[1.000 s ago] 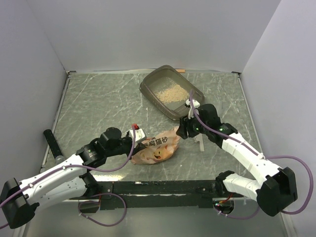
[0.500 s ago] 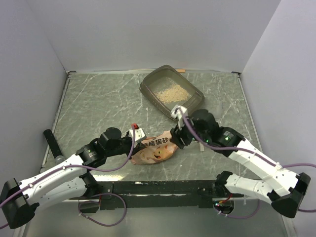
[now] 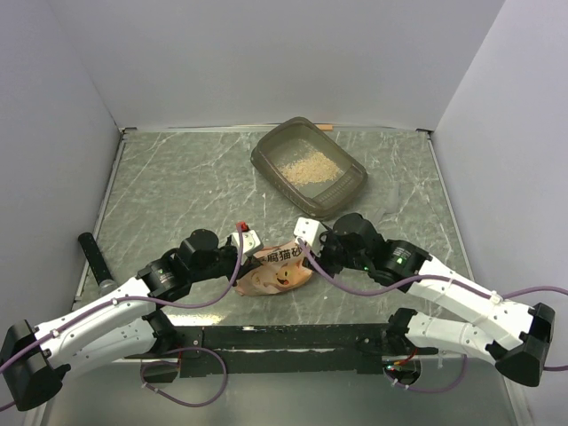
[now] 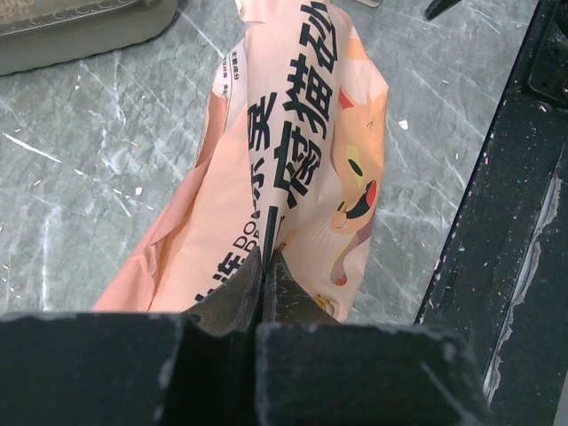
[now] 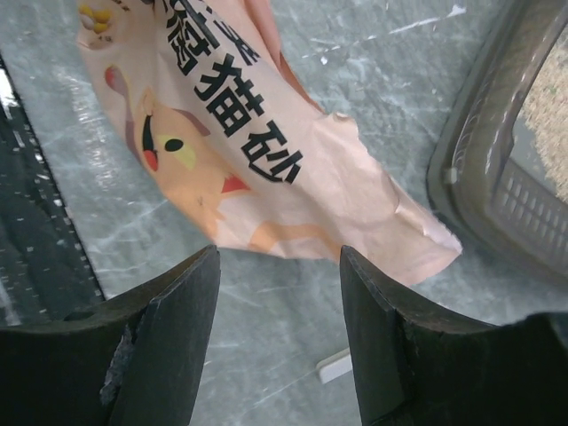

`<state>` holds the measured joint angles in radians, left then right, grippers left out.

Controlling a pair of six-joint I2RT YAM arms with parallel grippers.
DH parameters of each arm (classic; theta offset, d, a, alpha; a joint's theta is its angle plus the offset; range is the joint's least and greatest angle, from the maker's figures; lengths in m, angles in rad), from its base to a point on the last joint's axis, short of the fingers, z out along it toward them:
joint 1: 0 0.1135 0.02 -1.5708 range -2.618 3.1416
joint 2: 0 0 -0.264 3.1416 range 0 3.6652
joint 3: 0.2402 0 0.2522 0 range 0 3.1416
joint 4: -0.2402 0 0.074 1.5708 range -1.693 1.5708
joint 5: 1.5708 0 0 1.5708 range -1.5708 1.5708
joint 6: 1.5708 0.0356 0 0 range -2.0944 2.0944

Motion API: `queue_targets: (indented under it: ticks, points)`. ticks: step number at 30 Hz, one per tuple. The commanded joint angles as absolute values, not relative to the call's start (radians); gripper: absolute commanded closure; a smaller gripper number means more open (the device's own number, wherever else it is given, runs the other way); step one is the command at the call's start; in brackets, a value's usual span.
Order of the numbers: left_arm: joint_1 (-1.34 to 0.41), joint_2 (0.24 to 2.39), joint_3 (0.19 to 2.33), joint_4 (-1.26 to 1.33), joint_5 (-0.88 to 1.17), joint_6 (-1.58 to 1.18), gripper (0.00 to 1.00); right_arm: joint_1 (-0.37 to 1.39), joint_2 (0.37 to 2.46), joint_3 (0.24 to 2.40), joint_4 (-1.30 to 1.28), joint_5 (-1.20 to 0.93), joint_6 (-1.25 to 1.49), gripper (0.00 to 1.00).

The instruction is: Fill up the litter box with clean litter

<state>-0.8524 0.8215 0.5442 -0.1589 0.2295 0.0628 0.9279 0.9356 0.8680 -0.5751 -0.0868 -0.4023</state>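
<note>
The bag, lower centre of the top view, is pinched by the left tool; the right tool is held spread over its far end; the litter box, upper centre, is thinly covered with clean litter; a second grip seems needed before pouring.

Even, soft overhead light; wrist views' near edges perhaps slightly blurred.

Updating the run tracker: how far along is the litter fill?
Done: some litter lies in the litter box. In hand: left gripper pinches the bag held above the table; right gripper hangs open at its other end. Left: likely another pour, if the bag holds more; can't tell.
</note>
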Motion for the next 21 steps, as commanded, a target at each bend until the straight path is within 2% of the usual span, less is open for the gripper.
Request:
queue_targets:
  ticks: [1, 11, 21]
  points:
    - [-0.853, 0.807, 0.566, -0.149, 0.184, 0.051, 0.99, 0.931, 0.943, 0.847, -0.456, -0.101, -0.511, 0.37]
    - [-0.854, 0.807, 0.565, -0.152, 0.181, 0.051, 0.99, 0.923, 0.999, 0.834, -0.390, -0.143, -0.575, 0.37]
    - [-0.854, 0.793, 0.561, -0.152, 0.184, 0.052, 0.99, 0.828, 1.048, 0.836, -0.365, -0.258, -0.586, 0.37]
